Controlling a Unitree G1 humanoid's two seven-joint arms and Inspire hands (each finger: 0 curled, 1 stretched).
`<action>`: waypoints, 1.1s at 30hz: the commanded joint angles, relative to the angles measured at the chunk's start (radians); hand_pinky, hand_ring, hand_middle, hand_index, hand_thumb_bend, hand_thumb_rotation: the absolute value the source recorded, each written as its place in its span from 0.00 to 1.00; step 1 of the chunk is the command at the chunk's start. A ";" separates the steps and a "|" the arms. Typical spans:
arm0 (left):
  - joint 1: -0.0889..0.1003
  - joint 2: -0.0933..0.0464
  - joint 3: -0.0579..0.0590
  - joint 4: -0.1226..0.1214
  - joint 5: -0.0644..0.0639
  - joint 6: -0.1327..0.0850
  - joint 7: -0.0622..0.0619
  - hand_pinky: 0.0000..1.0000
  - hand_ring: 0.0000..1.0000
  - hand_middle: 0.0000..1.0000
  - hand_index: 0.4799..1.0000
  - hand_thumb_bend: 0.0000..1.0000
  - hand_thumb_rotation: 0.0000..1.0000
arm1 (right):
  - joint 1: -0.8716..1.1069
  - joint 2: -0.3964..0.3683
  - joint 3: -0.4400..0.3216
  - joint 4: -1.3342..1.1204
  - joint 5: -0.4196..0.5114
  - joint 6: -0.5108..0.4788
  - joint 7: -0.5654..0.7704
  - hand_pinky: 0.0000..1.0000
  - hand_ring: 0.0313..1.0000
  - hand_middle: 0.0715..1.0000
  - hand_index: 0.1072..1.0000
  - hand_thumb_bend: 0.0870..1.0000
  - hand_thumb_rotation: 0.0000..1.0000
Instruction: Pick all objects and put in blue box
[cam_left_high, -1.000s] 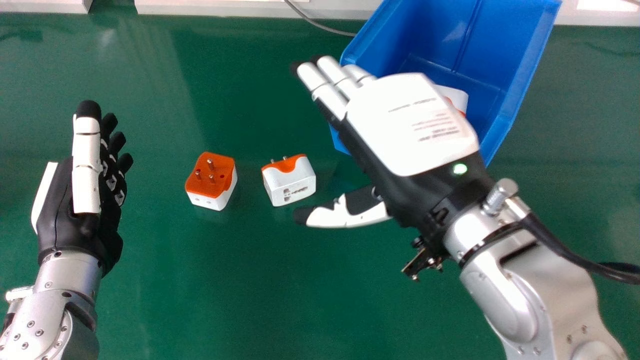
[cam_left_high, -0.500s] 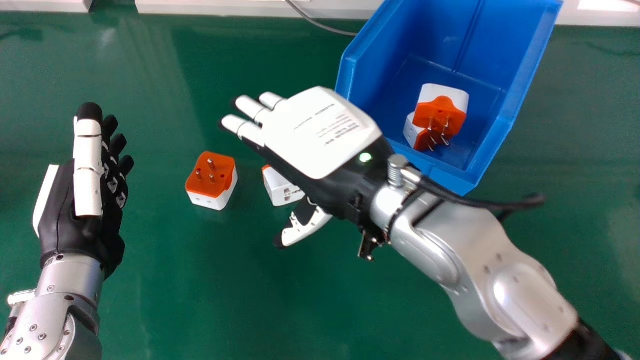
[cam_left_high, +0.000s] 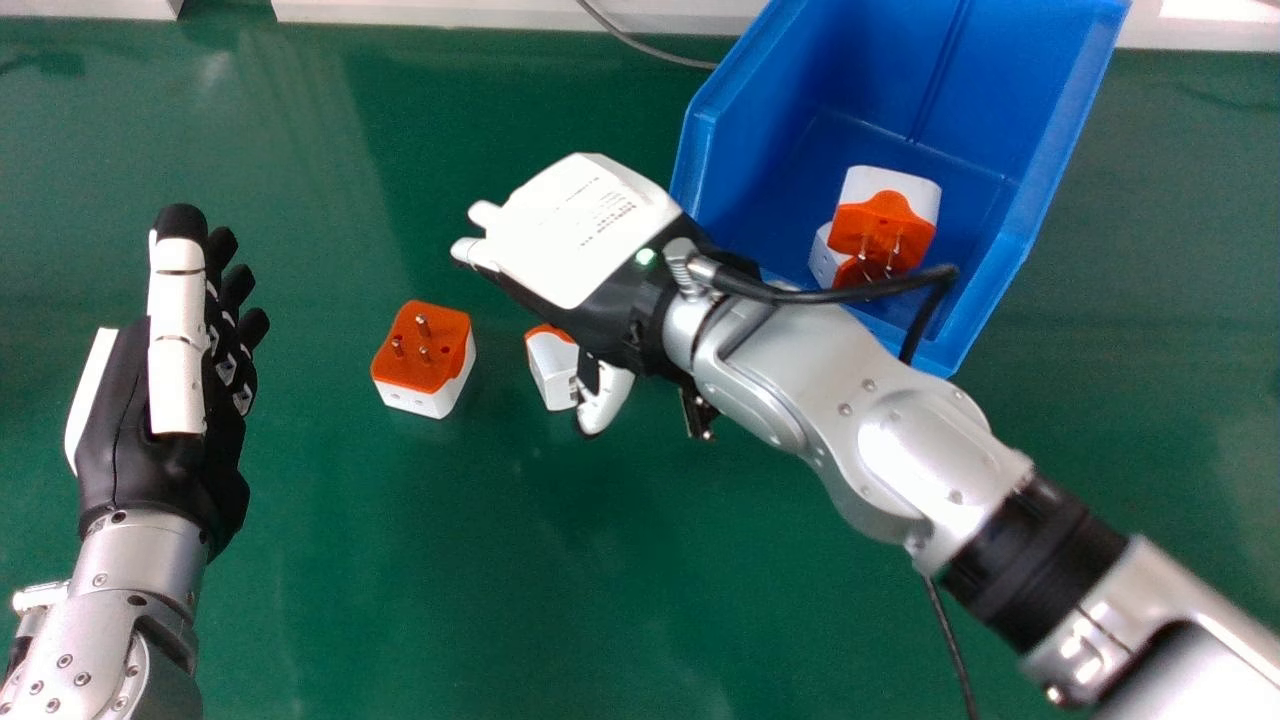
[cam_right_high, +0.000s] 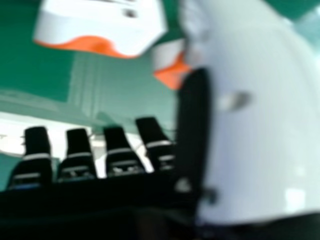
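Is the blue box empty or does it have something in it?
Not empty: inside the blue plastic box, orange-and-white plug adapters lie on its floor, prongs showing.

A glossy green table (cam_left_high: 450, 560) spreads out, soft light streaking its far left. White panels (cam_left_high: 450, 14) line the far edge — a dark gap parts two of them — and a thin grey cable (cam_left_high: 640, 45) curves across onto the green. A bright patch (cam_left_high: 1215, 8) shows far right.

An orange-and-white plastic plug adapter (cam_left_high: 424, 362), a partly hidden, seemingly matching second adapter (cam_left_high: 550, 370) and an open blue plastic box (cam_left_high: 1050, 140) rest on a glossy green tabletop (cam_left_high: 420, 580).
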 joint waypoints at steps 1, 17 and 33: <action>0.004 -0.001 0.000 -0.035 0.007 -0.002 0.003 1.00 1.00 1.00 1.00 0.57 1.00 | -0.063 0.028 0.007 0.042 -0.001 -0.002 -0.029 0.80 0.88 0.86 0.73 0.59 0.09; 0.016 -0.013 -0.012 -0.075 0.005 0.004 0.019 1.00 1.00 1.00 1.00 0.58 1.00 | -0.175 0.119 0.054 0.299 0.028 0.025 -0.030 0.77 0.87 0.88 0.72 0.66 0.09; 0.017 -0.020 -0.020 -0.096 0.000 0.004 0.012 1.00 1.00 1.00 1.00 0.58 1.00 | -0.146 0.126 0.082 0.312 0.053 0.057 -0.047 0.74 0.85 0.87 0.72 0.68 0.01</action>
